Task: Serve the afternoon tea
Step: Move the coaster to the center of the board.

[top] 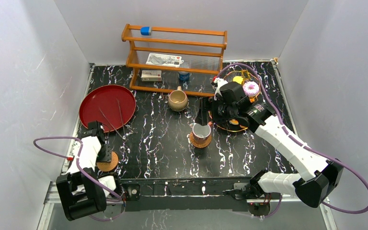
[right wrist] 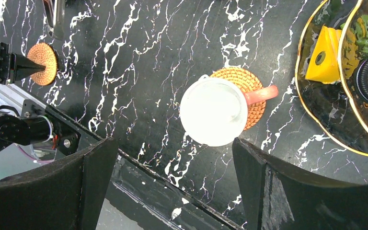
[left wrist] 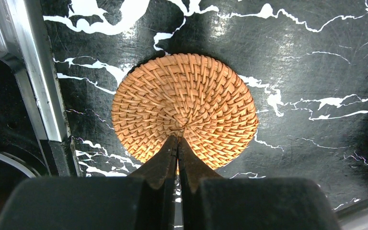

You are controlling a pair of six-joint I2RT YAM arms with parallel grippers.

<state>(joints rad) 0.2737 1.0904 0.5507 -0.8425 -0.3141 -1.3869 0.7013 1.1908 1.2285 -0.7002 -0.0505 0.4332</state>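
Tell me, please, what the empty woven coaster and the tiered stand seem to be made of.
Coaster: probably rattan or similar plant fibre, matt tan; its spiral weave shows. Tiered stand: clear glass, possibly plastic, glossy with gold rim; the marbled tabletop shows through.

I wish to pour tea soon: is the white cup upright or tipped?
Upright: the white cup shows its round open mouth to the right wrist camera above, and it sits on a woven coaster.
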